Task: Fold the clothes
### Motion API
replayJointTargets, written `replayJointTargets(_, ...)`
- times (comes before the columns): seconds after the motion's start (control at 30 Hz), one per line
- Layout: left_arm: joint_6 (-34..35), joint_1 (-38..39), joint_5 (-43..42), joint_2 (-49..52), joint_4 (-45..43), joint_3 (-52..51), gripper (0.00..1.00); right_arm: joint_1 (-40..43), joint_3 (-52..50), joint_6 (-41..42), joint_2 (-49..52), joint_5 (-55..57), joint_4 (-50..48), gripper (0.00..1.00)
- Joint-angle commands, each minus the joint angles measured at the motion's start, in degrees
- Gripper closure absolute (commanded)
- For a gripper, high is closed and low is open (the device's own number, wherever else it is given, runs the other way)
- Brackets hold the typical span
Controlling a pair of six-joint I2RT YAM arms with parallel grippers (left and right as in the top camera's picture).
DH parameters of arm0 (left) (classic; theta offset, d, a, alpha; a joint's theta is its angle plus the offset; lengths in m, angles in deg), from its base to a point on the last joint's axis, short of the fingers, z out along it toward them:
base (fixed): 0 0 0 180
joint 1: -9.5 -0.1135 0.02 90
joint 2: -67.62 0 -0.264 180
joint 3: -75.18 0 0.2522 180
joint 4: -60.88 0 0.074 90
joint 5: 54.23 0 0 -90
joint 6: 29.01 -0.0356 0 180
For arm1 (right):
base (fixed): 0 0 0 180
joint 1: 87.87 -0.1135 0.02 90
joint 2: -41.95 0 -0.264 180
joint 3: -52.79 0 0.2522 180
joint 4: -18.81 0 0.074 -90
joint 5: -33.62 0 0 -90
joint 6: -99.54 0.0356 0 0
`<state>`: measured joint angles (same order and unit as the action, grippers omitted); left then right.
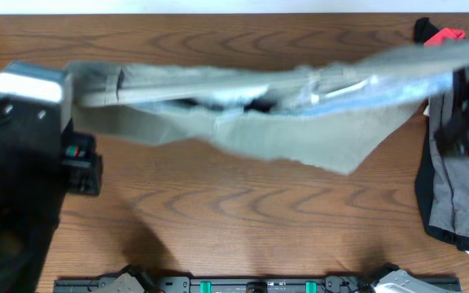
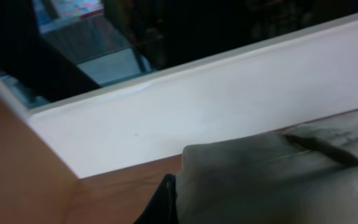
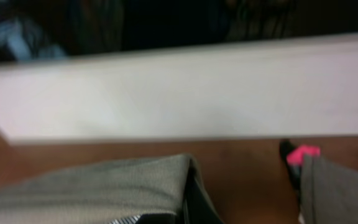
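Observation:
The khaki shorts [image 1: 300,122] hang stretched above the wooden table [image 1: 218,212], waistband up, with the pale blue lining [image 1: 381,94] showing. My left gripper [image 1: 73,85] is shut on their left end and my right gripper [image 1: 466,61] on their right end. In the left wrist view a black finger [image 2: 165,202] presses against the khaki fabric [image 2: 278,180]. The right wrist view shows the fabric [image 3: 92,186] folded over a black finger [image 3: 197,199]. The fabric partly hides both pairs of jaws.
A darker grey garment [image 1: 454,187] lies at the right edge, and a black and red cloth [image 1: 438,34] at the back right corner. A white board [image 2: 229,106] runs along the table's far edge. A black rail [image 1: 251,285] lines the front edge.

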<state>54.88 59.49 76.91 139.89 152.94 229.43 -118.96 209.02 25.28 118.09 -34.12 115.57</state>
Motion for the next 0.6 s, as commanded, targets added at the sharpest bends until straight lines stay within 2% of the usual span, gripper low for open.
replayJointTargets(0.0, 3.1, -0.4, -0.7, -1.7, 1.5, 0.8, 0.94, 1.1, 0.5, -2.1, -0.6, 0.3, 5.0, 0.99)
replayJointTargets(0.17, 8.0, -0.4, -3.4, -2.3, 8.7, 0.8, 0.94, 1.1, 0.4, -2.2, -0.9, -3.9, 14.3, 0.99)
replayJointTargets(0.3, 11.0, -0.4, -4.7, -2.0, 13.0, 0.8, 0.94, 1.1, -0.1, -5.6, -1.3, -13.9, 14.3, 0.99)
replayJointTargets(0.57, 9.1, -0.5, 0.7, 3.4, 10.1, 0.7, 0.94, 1.7, -0.6, -2.5, 4.6, -10.0, 14.0, 0.97)
